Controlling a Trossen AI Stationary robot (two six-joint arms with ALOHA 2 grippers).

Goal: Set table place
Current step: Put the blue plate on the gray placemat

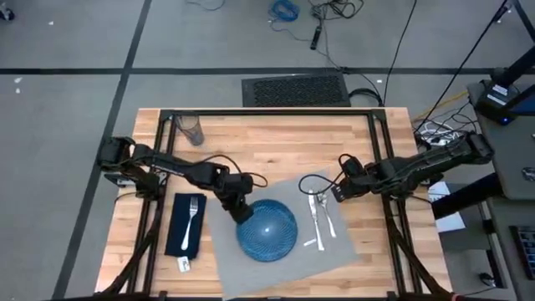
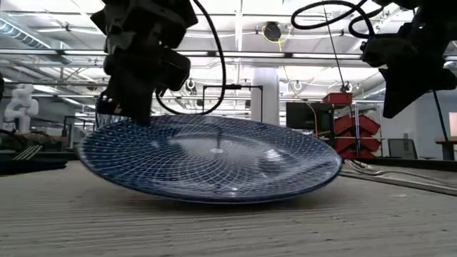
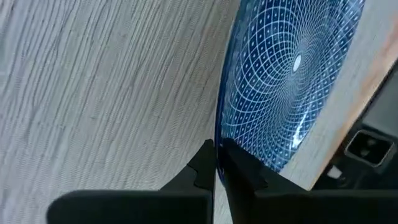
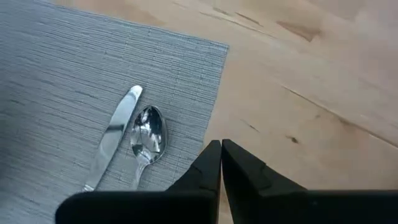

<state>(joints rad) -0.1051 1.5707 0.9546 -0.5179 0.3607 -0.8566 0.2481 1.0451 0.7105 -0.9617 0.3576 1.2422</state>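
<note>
The left gripper [image 3: 216, 163] pinches the rim of the round blue patterned plate [image 1: 267, 229], which seems slightly tilted on the grey woven placemat [image 1: 334, 251]. The right gripper [image 4: 221, 157], fingers pressed together, hovers near the knife [image 4: 112, 137] and spoon [image 4: 147, 140].

You have a pale wooden table [image 1: 276, 146] with a black frame. On it lie a grey placemat [image 1: 334, 251], a navy napkin [image 1: 177, 230] and a clear glass [image 1: 193, 130].
</note>
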